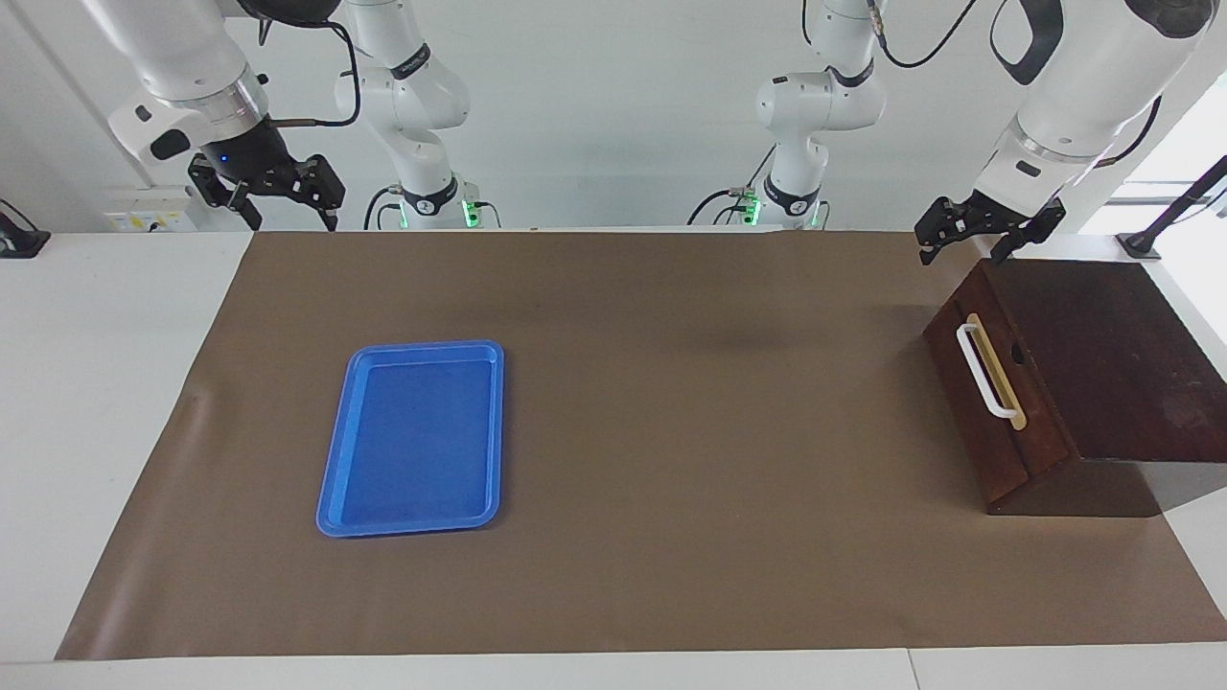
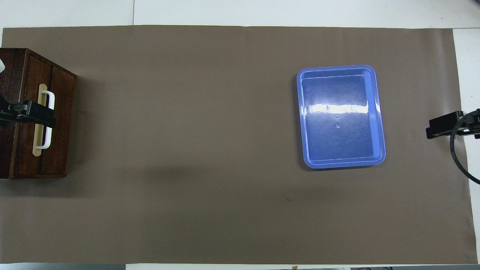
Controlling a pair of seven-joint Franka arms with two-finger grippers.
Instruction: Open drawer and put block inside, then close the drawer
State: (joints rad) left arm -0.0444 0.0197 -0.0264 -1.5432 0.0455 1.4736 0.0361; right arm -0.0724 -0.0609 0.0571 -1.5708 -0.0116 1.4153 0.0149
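Note:
The drawer [image 1: 997, 450] [image 2: 60, 123] is closed in its dark wooden cabinet at the left arm's end of the table. Its white bar handle [image 1: 985, 372] [image 2: 48, 138] faces the table's middle. The block shows in neither view. My left gripper [image 1: 961, 251] [image 2: 37, 114] hangs open and empty in the air over the drawer front, clear of the wood. In the overhead view it overlaps the handle. My right gripper [image 1: 288, 218] [image 2: 444, 125] waits raised, open and empty, over the mat's edge at the right arm's end.
A blue tray [image 1: 407, 347] [image 2: 337, 68] with nothing in it lies on the brown mat [image 1: 671, 431] toward the right arm's end. The cabinet top [image 1: 1102, 355] is flat and level. White table surface borders the mat.

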